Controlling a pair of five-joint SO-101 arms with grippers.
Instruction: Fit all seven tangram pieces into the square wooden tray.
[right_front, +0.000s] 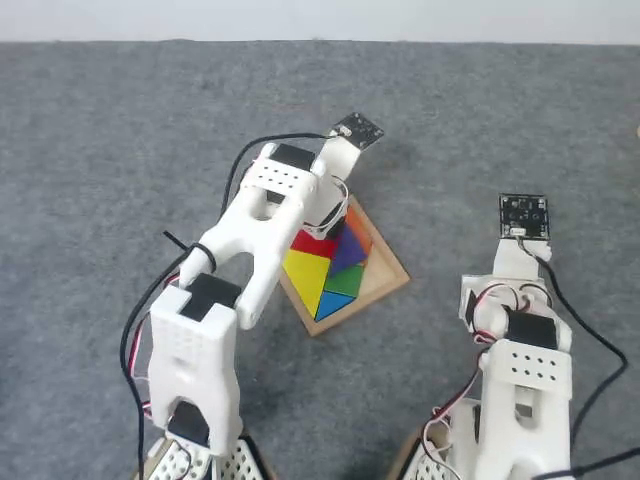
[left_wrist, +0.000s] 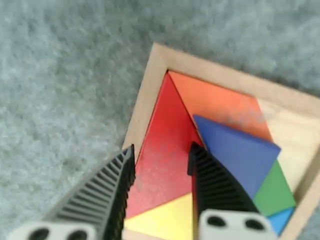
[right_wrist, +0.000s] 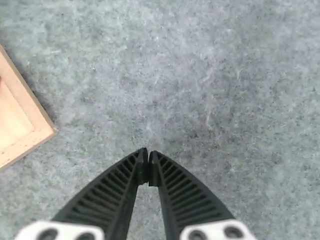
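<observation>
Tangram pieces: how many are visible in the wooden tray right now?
6, all in the tray: red along one rim, orange beside it, dark blue next to those, green and light blue beyond, yellow at red's wide end. The left gripper may hide a seventh.

Grey carpet-like table cover (right_front: 100, 150), pale wall strip (right_front: 300, 18) along its far edge.

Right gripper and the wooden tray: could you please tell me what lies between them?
Bare grey carpet, nothing else; the right wrist view shows it between the shut right gripper and the tray corner.
</observation>
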